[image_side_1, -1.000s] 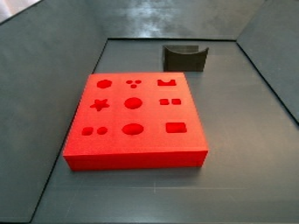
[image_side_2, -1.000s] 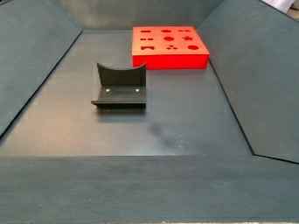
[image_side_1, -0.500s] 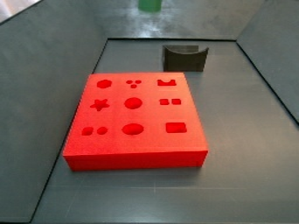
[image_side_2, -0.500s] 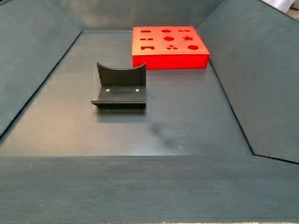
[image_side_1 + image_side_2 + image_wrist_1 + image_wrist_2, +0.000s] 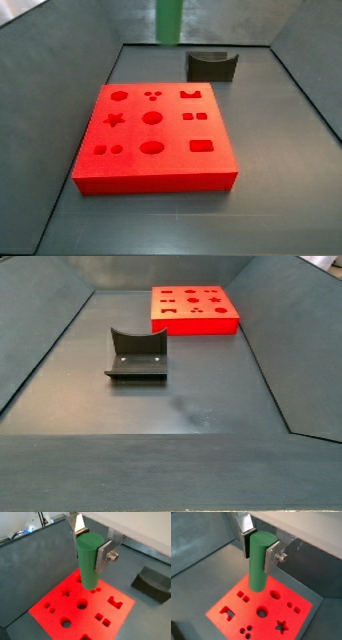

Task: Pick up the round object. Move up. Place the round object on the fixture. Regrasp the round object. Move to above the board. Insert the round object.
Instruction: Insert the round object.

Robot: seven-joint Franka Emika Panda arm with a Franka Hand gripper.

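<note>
Above the board [image 5: 73, 609], end effector [image 5: 93, 546] clamping the round object [image 5: 89, 561].

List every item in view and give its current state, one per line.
Gripper: shut on the green peg, above the red board in both wrist views.
Green peg: held upright between the fingers, lower end hanging free over the holes, not inserted.
Red board: flat on the floor, all visible holes empty.
Fixture: on the floor apart from the board, its notch empty.
</note>
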